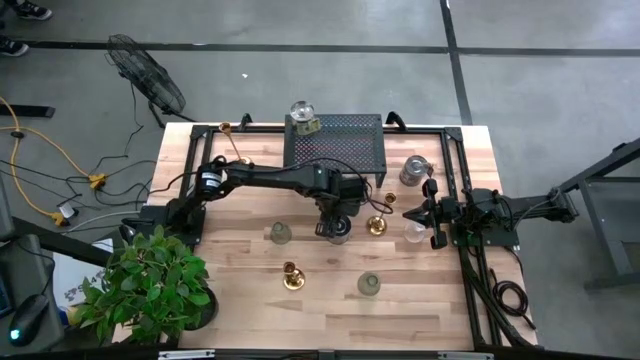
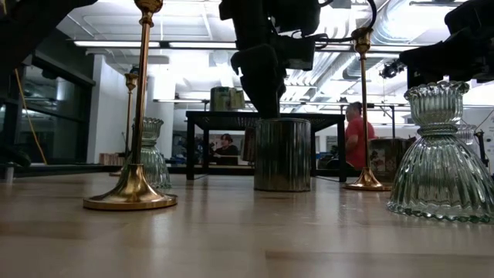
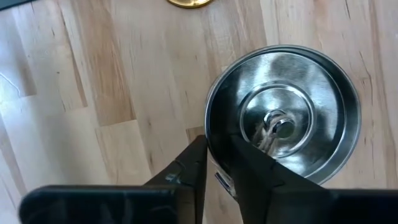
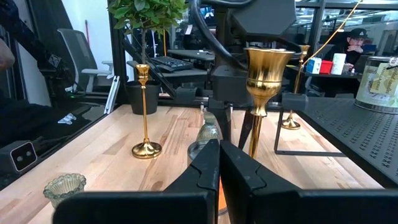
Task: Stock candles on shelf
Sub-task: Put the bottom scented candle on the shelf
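A grey ribbed metal jar candle (image 3: 283,118) stands upright on the table in front of the shelf (image 1: 335,145), also seen as jar (image 2: 282,154). My left gripper (image 3: 217,143) comes down on its rim and is still part open around the jar's wall. My right gripper (image 4: 219,162) is shut and empty, and rests level at the table's right side (image 1: 415,212). Another jar candle (image 1: 302,118) sits on the shelf's far left corner. Brass candlesticks (image 1: 377,225) (image 1: 292,277) (image 1: 228,130) and glass jars (image 1: 281,233) (image 1: 369,284) (image 1: 413,170) stand on the table on their bases. My left gripper straddles the left side of the jar candle's rim (image 3: 208,134), one finger (image 3: 252,171) inside the jar and one (image 3: 189,165) outside, with the wall between them. The fingers come steeply from above. The jar stands upright with its base on the table (image 2: 282,189).
A leafy potted plant (image 1: 150,285) fills the near left corner. A ribbed glass holder (image 2: 436,154) stands close in front of my right gripper. Black frame rails (image 1: 455,160) run along the table's far and right edges. Bare wood lies along the near edge.
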You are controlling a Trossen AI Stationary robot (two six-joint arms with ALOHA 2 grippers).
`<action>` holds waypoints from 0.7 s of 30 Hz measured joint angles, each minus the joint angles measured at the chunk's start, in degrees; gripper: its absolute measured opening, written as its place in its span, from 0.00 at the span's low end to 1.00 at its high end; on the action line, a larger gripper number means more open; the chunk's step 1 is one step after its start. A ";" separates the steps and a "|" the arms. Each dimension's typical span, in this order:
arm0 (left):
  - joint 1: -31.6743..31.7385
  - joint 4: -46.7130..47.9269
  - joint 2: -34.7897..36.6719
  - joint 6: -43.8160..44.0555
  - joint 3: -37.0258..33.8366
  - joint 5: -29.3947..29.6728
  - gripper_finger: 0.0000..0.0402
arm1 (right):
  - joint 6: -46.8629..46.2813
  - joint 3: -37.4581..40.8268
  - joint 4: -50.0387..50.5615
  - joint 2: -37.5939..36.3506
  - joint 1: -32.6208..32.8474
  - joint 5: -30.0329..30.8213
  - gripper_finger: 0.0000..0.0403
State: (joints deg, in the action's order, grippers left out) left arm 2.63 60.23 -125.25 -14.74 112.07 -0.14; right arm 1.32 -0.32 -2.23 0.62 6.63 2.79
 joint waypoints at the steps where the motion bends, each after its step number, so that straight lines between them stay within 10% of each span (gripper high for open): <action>1: 0.02 0.00 -0.02 0.00 -0.02 0.00 0.14 | -0.02 0.01 0.01 0.00 0.00 0.00 0.01; 21: 0.76 1.61 -1.76 8.80 -0.13 -1.25 0.14 | -0.01 0.00 0.04 0.00 0.00 0.01 0.01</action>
State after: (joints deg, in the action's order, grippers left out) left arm 3.40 61.83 -127.01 -5.95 111.94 -1.39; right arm 1.31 -0.32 -2.20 0.62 6.63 2.81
